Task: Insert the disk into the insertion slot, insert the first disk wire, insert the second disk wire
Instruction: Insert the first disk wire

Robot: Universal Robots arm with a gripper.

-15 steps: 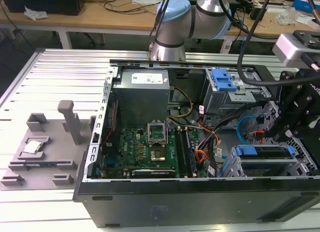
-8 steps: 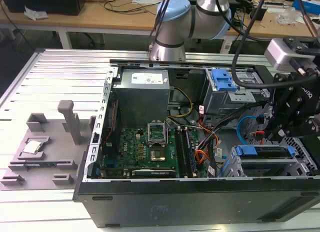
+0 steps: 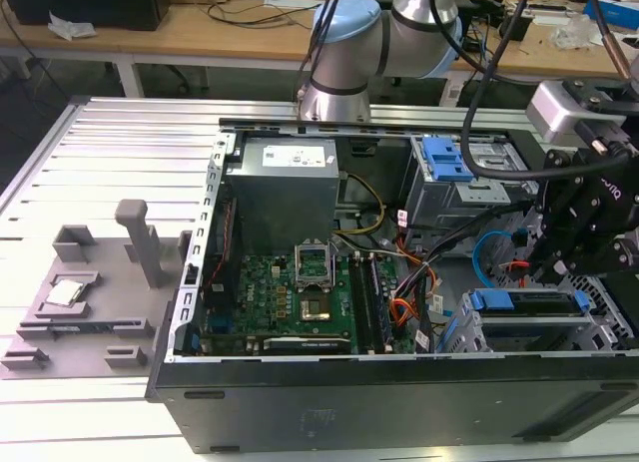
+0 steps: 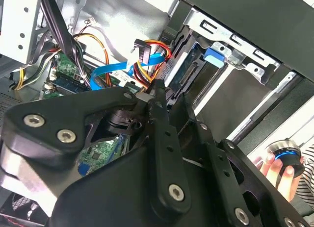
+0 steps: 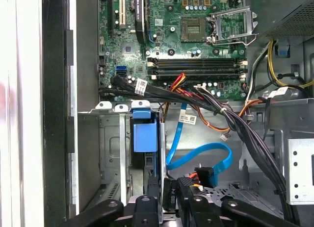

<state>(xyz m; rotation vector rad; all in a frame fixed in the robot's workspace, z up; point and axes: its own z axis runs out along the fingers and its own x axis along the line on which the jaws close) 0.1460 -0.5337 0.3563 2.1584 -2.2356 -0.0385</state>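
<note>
Showing the disk (image 3: 529, 302) seated in the insertion slot (image 3: 519, 334); blue wire (image 5: 198, 156) seemingly unplugged beside it; gripper (image 3: 551, 262) near, part open.

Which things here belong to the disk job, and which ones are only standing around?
For the job:
gripper
disk in its blue carrier
insertion slot
blue flat wire

Just lying about:
motherboard
power supply
grey cage with blue latch
grey fixture beside the case
hand on a round device
</note>
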